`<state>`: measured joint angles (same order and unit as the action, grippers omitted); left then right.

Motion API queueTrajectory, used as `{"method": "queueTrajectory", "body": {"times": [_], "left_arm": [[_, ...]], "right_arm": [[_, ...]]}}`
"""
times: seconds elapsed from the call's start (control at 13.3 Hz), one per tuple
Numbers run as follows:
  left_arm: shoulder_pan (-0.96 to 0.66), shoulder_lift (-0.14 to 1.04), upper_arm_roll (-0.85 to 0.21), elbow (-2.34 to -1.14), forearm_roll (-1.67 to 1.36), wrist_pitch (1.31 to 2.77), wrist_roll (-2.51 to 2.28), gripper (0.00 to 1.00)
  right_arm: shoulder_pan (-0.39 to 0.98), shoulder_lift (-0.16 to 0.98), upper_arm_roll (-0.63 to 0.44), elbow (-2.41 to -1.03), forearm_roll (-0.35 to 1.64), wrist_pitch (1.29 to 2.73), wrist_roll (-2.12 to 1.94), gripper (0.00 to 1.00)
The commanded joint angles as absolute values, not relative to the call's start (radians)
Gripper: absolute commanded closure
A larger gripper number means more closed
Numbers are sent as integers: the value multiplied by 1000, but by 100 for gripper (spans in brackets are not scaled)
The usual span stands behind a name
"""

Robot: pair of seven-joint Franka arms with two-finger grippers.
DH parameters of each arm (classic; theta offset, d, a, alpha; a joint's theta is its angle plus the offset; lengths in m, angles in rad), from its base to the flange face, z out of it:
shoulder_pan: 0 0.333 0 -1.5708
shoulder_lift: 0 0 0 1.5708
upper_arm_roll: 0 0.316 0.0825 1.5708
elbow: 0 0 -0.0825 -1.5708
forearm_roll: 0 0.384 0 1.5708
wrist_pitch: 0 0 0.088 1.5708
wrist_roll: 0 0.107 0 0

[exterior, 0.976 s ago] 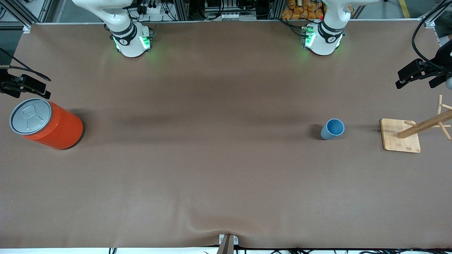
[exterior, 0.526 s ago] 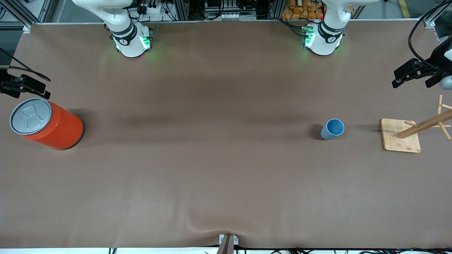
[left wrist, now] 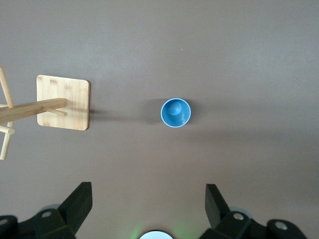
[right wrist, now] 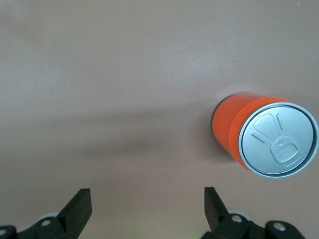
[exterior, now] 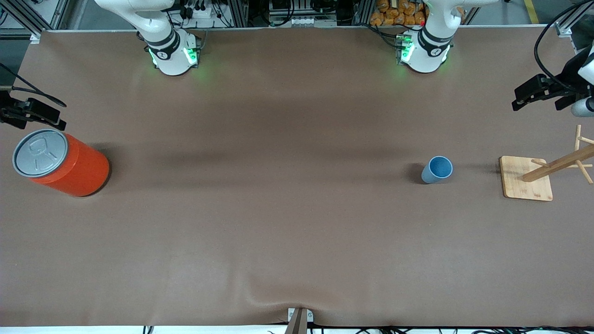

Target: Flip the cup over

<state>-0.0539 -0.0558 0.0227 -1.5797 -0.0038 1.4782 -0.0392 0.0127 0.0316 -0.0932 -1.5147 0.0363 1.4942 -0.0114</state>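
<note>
Blue cup stands upright, mouth up, on the counter beside the wooden rack. Left hand, fingers spread and empty, has barely moved near the counter's edge; right hand, likewise spread, waits above the orange can.

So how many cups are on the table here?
1. The blue cup stands upright, mouth up, beside the wooden rack toward the left arm's end of the table. None appear hidden.

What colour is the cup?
Blue cup, inside and out; clearest in the left wrist view.
</note>
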Motion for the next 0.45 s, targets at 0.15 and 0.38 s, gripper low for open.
{"method": "queueTrajectory", "body": {"times": [0.15, 0.38], "left_arm": [[-46, -51, 17, -1574, -9, 1463, -41, 0], [-46, -51, 18, -1574, -14, 1463, -40, 0]], "right_arm": [[-5, 32, -83, -1508, 38, 1496, -9, 0], [-5, 32, -83, -1508, 38, 1497, -9, 0]]}}
